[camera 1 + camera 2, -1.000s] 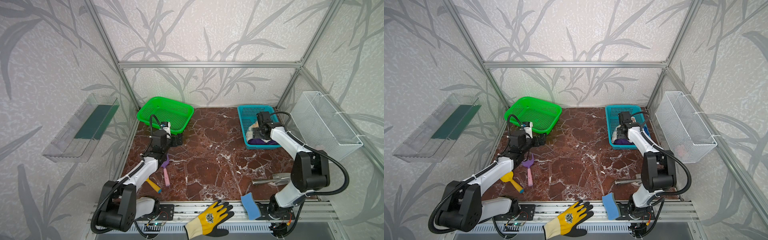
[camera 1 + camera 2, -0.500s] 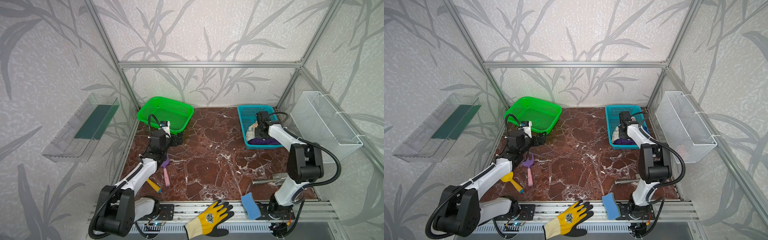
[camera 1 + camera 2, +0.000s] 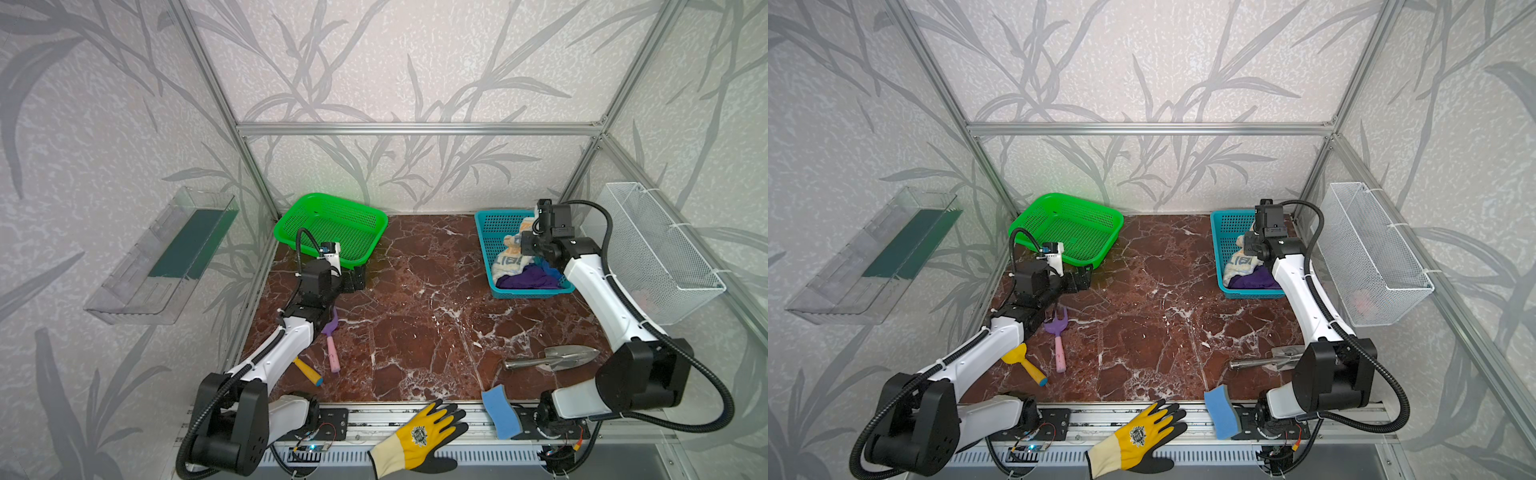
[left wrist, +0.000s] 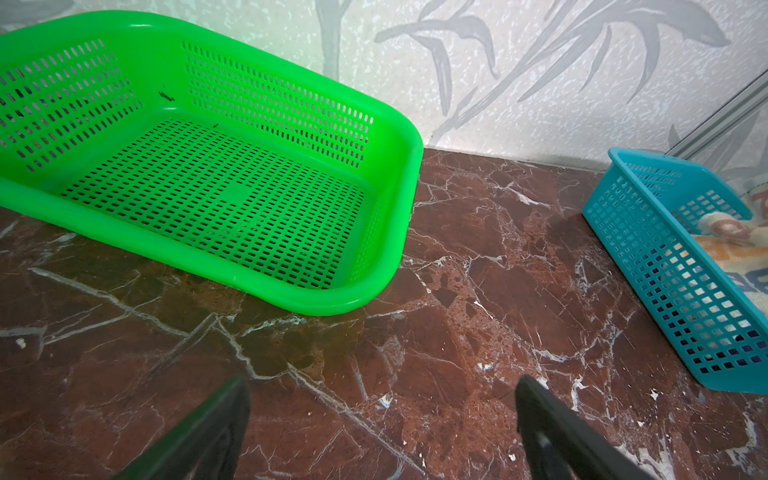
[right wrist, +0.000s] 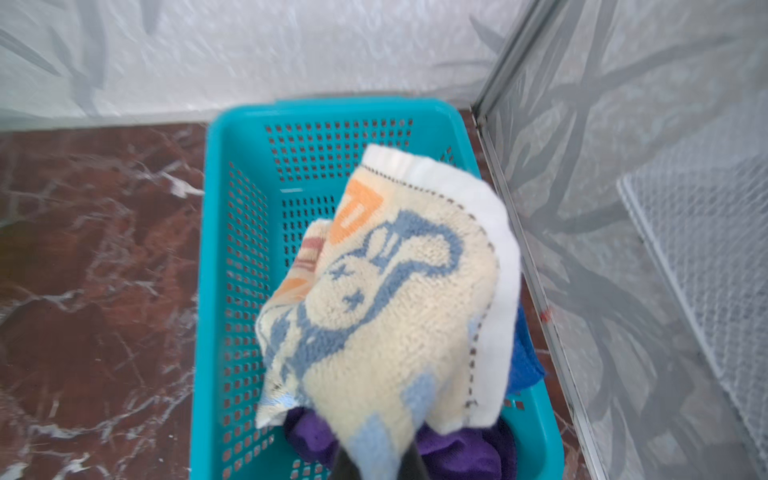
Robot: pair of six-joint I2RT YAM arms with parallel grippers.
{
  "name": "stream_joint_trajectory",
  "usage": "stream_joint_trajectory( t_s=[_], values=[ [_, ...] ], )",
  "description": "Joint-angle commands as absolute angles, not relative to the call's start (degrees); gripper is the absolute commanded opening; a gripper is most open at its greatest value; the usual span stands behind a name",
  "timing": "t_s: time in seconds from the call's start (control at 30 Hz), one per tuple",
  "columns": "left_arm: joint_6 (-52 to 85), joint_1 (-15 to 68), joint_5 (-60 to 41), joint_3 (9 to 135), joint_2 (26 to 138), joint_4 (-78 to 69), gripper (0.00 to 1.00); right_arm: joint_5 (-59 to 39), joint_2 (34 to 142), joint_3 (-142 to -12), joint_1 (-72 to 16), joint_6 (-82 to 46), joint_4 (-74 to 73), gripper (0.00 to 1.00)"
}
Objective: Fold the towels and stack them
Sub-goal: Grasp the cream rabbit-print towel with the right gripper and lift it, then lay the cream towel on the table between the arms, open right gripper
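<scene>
Right gripper (image 5: 376, 467) pinches the cream towel (image 5: 386, 299) over the teal basket (image 5: 232, 137), where the purple towel (image 5: 457, 453) and the blue towel (image 5: 523, 357) lie. Left gripper (image 4: 382, 415) is spread, near the green basket (image 4: 386, 266).

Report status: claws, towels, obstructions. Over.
Left claw open, empty, by green basket. Right claw shut on cream towel over teal basket. Purple towel and blue towel beneath, unfolded. Metal trowel on tabletop, right front.

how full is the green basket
Empty: the green basket shows only its bare perforated floor in the left wrist view, with nothing inside.
</scene>
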State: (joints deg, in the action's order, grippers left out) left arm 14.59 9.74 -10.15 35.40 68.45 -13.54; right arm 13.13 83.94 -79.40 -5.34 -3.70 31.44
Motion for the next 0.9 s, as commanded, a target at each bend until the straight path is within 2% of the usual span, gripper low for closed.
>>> stream_joint_trajectory(
  t_s=[0.0, 0.23, 0.43, 0.63, 0.87],
  values=[
    [13.5, 10.05, -13.49, 36.66, 67.15, -11.43, 0.99, 9.81, 82.47, -83.76, -9.86, 2.43, 32.29, 0.0],
    [13.07, 10.11, -9.19, 37.59, 65.28, -8.0, 0.99, 12.05, 80.67, -90.97, -24.96, 8.42, 32.5, 0.0],
    [17.03, 10.11, -5.18, 38.52, 63.81, -6.59, 0.99, 4.65, 80.79, -90.05, -34.33, 7.62, 30.21, 0.0],
    [18.3, 10.11, -2.09, 39.32, 63.69, -4.55, 0.99, -1.85, 83.31, -80.07, -36.95, 2.6, 24.78, 0.0],
    [16.35, 10.12, -3.43, 37.29, 61.95, -6.44, 0.99, -5.87, 88.55, -64.93, -38.27, -0.79, 16.31, 0.0]
  ],
)
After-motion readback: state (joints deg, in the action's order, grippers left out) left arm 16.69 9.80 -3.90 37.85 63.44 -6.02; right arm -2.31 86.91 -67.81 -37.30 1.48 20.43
